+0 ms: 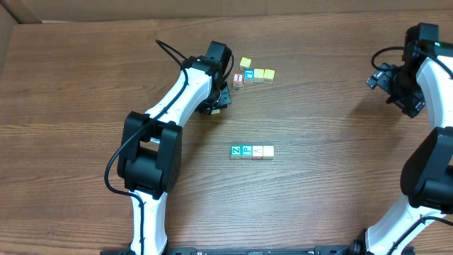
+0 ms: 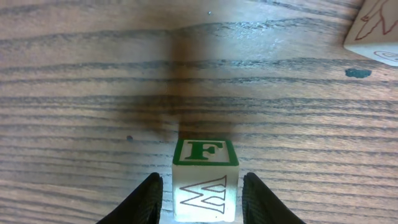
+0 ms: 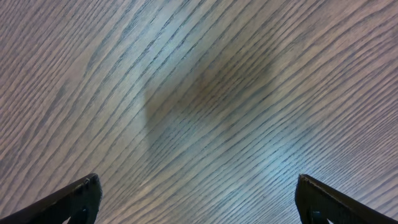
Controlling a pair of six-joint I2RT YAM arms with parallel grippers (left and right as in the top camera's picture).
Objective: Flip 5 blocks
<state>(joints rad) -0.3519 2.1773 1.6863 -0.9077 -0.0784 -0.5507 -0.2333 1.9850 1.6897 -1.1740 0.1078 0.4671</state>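
A: Your left gripper (image 2: pixel 203 193) straddled the F block (image 2: pixel 205 152) near the red-marked cube (image 2: pixel 378 31); clamped or not, couldn't tell. Right gripper (image 3: pixel 199 202) gaped, empty.
B: You needed centred pads there (roll over one edge).

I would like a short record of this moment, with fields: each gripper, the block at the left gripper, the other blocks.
left gripper: open, one finger on each side of the F block, a thin gap at both sides
F block: green F on one face, outlined letter on the next
right gripper: open wide above the table, nothing between the fingers
middle row: four blocks in a line
far group: five blocks near the left gripper
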